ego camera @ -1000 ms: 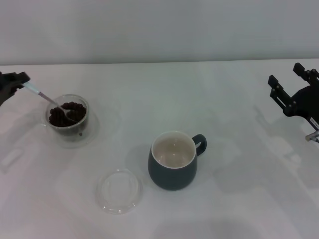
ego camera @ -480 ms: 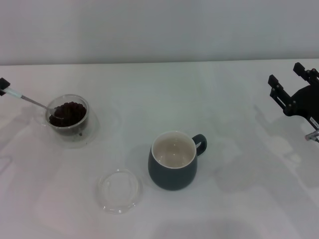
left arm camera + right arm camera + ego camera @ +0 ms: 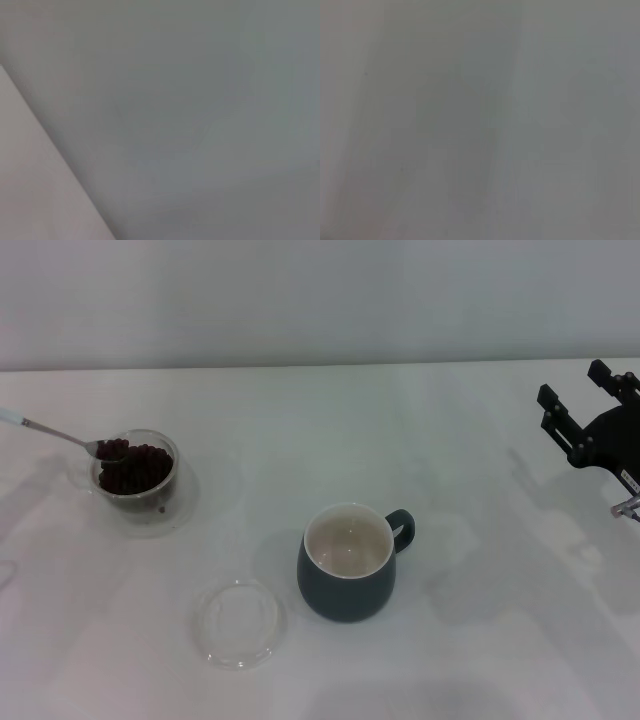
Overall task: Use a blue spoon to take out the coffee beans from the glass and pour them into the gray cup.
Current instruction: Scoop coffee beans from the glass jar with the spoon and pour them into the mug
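A blue spoon [image 3: 60, 436] hangs at a slant over the left side of a white table [image 3: 480, 640], its pale handle running off the left edge of the head view and its metal bowl, loaded with a few dark coffee beans [image 3: 135, 468], sitting just above the far-left rim of the glass [image 3: 137, 480]. The left gripper that carries the spoon lies outside the head view, and its own wrist camera shows only blank grey surface, so nothing can be said of its fingers. The small clear glass stands on its glass saucer, filled with a heap of beans. The gray cup [image 3: 348, 563] stands well apart from it, toward the middle and nearer the robot, upright, its cream inside bare and its loop handle turned to the right. A flat clear glass dish [image 3: 239, 623] lies on the table just to the left of the cup and nearer still. The right gripper [image 3: 590, 410] is held above the table at the far right edge, away from all the vessels, its two black fingers spread with nothing between them.
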